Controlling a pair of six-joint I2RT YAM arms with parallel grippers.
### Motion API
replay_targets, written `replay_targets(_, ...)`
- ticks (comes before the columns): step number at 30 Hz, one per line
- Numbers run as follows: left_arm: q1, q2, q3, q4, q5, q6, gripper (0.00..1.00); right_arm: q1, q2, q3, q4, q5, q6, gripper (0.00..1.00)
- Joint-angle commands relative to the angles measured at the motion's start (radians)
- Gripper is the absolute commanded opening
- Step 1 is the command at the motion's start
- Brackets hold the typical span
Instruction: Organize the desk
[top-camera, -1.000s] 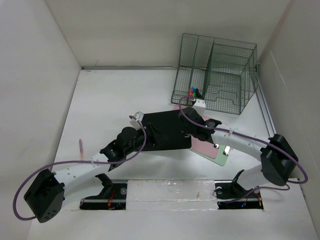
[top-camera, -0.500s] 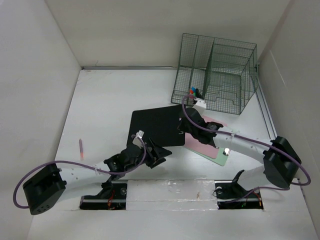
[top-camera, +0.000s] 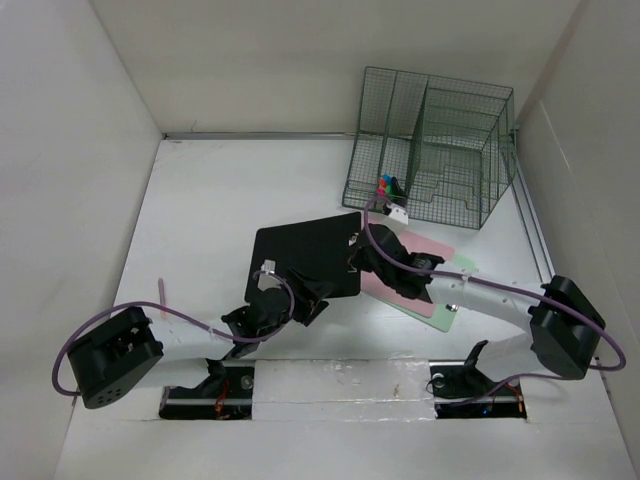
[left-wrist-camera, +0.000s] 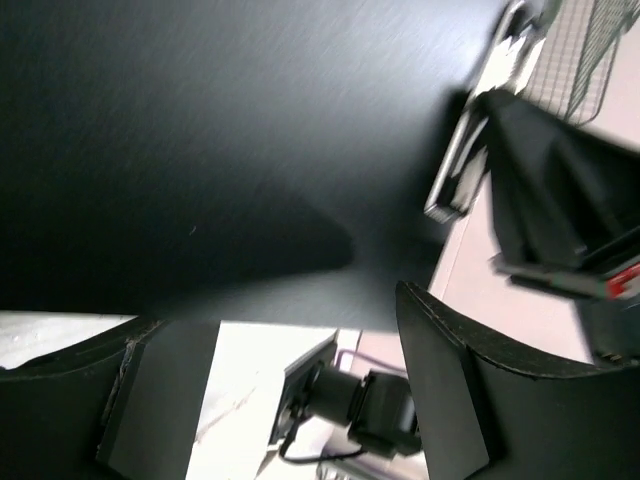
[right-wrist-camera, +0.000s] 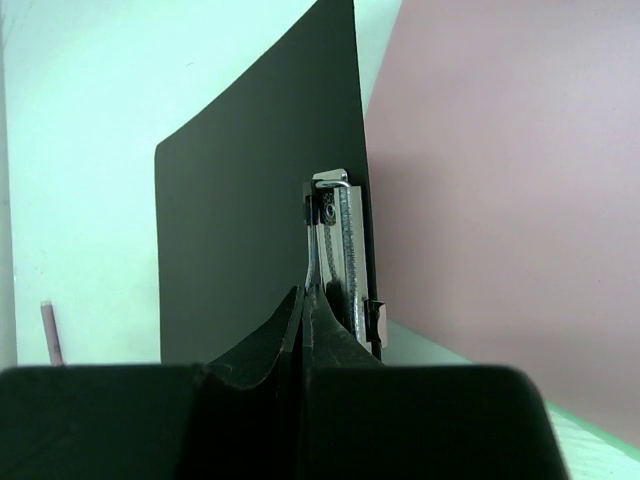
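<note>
1. The desk (top-camera: 200, 200) is a big, flat, white top. It fills most of the top view, and it is not tidy yet.
2. A black clipboard (top-camera: 300, 250) is over the middle of the desk.
3. The right gripper (top-camera: 355, 262) is pinched tight on the shiny metal clip (right-wrist-camera: 340, 250) at the right edge of the black clipboard. So it is holding the clipboard by that clip.
4. The clipboard is lifted off the desk.
5. The left gripper (top-camera: 305, 300) is at the near edge of the clipboard. Its two fingers are spread wide and the clipboard's near edge is between them.
6. A pink sheet (top-camera: 425, 262) lies right of the clipboard, under the right arm. A pale green board (top-camera: 445, 312) peeks out from under it.
7. A pink pen (top-camera: 161, 293) lies alone on the left side, well apart from everything else.
8. A dark green wire rack (top-camera: 440, 140) stands in the far right corner. Some colored markers (top-camera: 385, 186) are inside it at the front. That part looks done.
9. I think most of the job is left. The clipboard, the pink sheet, the green board and the pen all need a home, most likely in the rack.
10. Plain white walls (top-camera: 80, 120) stand on the left, far and right sides of the desk.
</note>
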Motion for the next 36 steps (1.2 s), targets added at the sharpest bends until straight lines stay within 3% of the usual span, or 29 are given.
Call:
replay_targets(1,-0.004,-0.007,0.039,0.055,-0.079,-0.015,0.66,0.022,-0.038,-0.025,0.076,0.0,0.035,0.0)
replay_targets(10,-0.004,0.052,0.065,0.023,-0.185,-0.038,0.6,0.062,-0.063,-0.093,0.168,-0.04,0.103,0.0)
replay_targets(18,0.029,0.002,0.036,0.02,-0.226,-0.021,0.33,0.126,-0.086,-0.146,0.192,-0.074,0.14,0.0)
replay_targets(24,0.042,-0.099,-0.006,0.013,-0.312,0.053,0.2,0.171,-0.09,-0.197,0.204,-0.089,0.175,0.0)
replay_targets(28,0.078,-0.165,-0.033,0.002,-0.306,0.129,0.0,0.192,-0.093,-0.212,0.201,-0.094,0.186,0.0)
replay_targets(33,0.09,-0.299,-0.079,-0.038,-0.272,0.18,0.0,0.201,-0.138,-0.212,0.185,-0.081,0.151,0.0)
replay_targets(36,0.09,-0.417,-0.076,-0.125,-0.28,0.218,0.0,0.21,-0.203,-0.191,0.112,-0.074,0.121,0.31)
